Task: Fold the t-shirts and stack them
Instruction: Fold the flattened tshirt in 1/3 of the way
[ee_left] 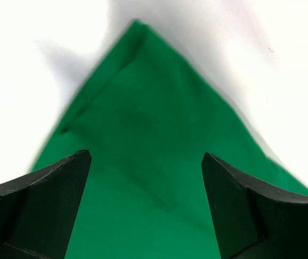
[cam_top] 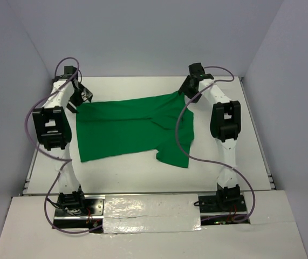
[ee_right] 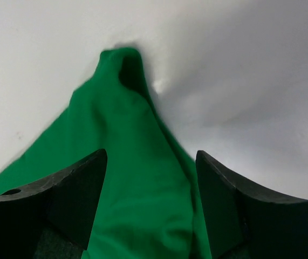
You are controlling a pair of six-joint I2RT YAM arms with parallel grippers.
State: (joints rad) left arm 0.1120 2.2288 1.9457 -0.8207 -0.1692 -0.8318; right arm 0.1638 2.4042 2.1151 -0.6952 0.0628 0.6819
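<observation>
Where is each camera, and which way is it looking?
Top camera: high behind the robot, looking down at the table; both arms and the green t-shirt show.
Left wrist camera: on the left arm, facing a t-shirt corner between its open jaws.
Right wrist camera: on the right arm, facing another corner between its open jaws.
All three share the t-shirt.

A flat white bench [cam_top: 137, 175] is recorded. One bright green short-sleeved cloth t-shirt [cam_top: 127, 129] is spread across its middle, smooth at left, rumpled and overlapped at right.
</observation>
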